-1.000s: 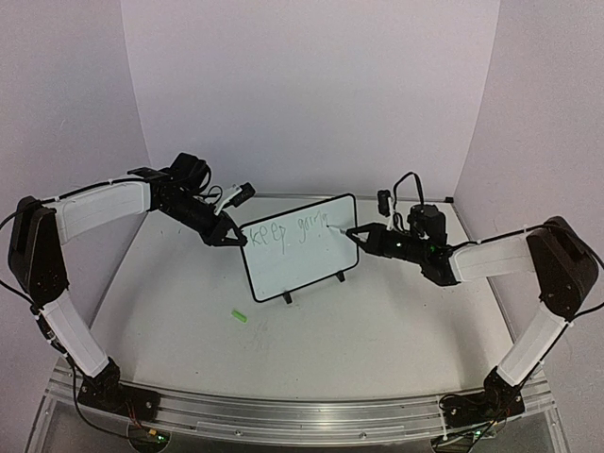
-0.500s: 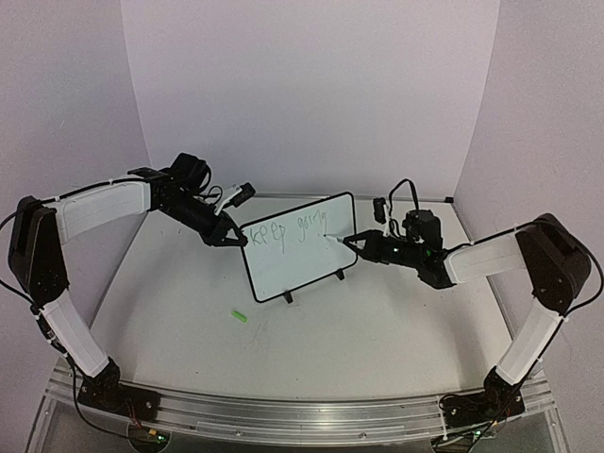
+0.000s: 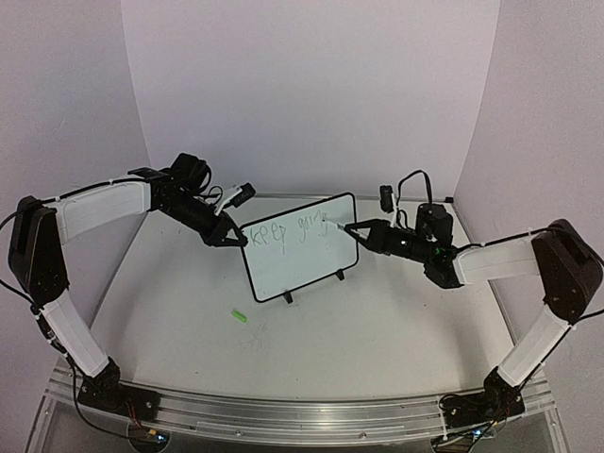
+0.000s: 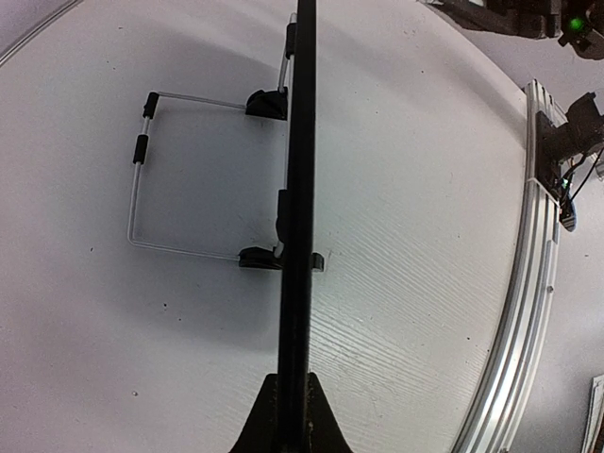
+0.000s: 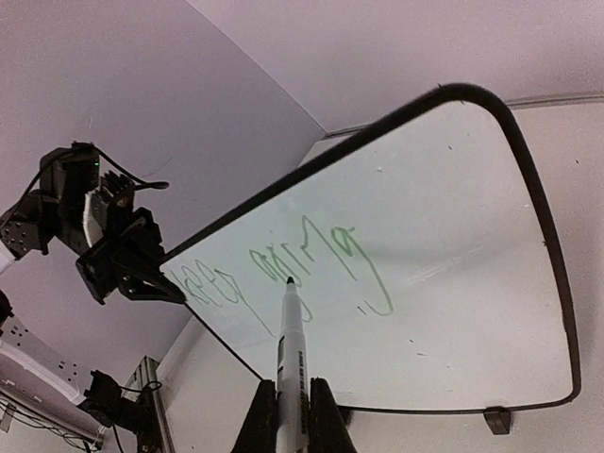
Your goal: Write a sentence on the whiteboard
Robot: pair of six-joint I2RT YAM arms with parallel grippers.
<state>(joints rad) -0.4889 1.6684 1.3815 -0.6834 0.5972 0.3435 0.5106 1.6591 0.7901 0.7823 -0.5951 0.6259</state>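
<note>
- The whiteboard (image 3: 300, 247) stands on its two feet (image 3: 288, 298) mid-worktop (image 3: 377, 321). It is tilted back, with its long axis running from the left arm's side across to the right arm's side.
- The left hand (image 3: 229, 238) is closed on the board's upper left edge. The left wrist view looks straight along the black frame, which is pinched between the fingers. This hand braces the board and does no writing.
- The right hand (image 5: 291, 406) is closed around a marker (image 5: 290, 349), whose barrel sticks out forward between the fingers with the tip leading.
- The sentence (image 3: 288, 231) is all written. One line of green runs along the upper part of the board and reads roughly "keep going". The lower half of the face is bare.
- Key relation: the board face lies ahead of the right hand and to its left. From above, the tip sits at the right-hand end of the green line, by the last letter. Whether it touches the surface or hovers just off it cannot be told.
- Judgement: no further word is to come. The tip has only to draw back from the board.
- The right arm is the nearer one to the writing spot.
- Risk, as I read it: pressing into a tilted board on small feet, so the left grip matters.
- A small green piece (image 3: 240, 316), perhaps the pen's cap, lies on the worktop in front of the board, well apart from both hands.
</note>
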